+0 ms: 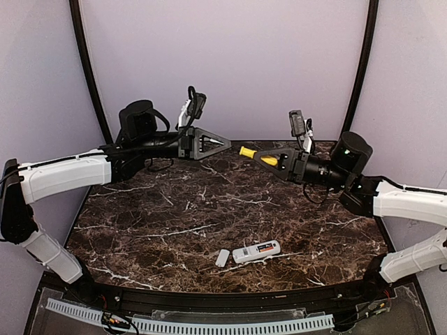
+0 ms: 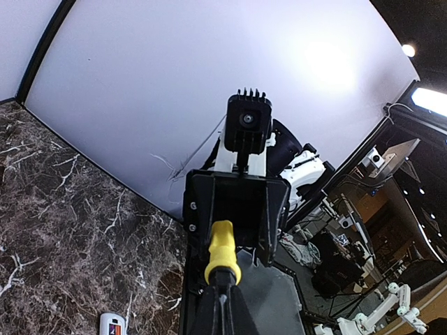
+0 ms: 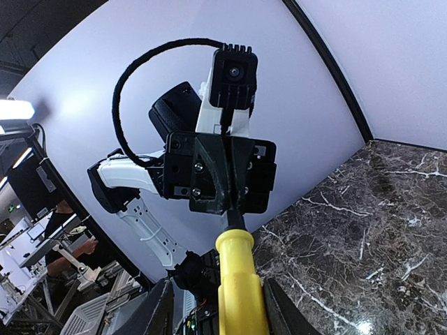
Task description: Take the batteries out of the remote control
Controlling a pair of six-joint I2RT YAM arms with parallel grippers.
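My left gripper is closed to a point on the thin silvery tip of a yellow-handled tool; my right gripper straddles the smooth yellow handle with its jaws partly apart, and I cannot tell whether they pinch it; both hang above the far side of the glossy dark marble table. Only the overhead view shows the whole slim white remote control near the front edge, with reddish batteries in its recess and a small rounded white cover just beside it; the left wrist view catches one end.
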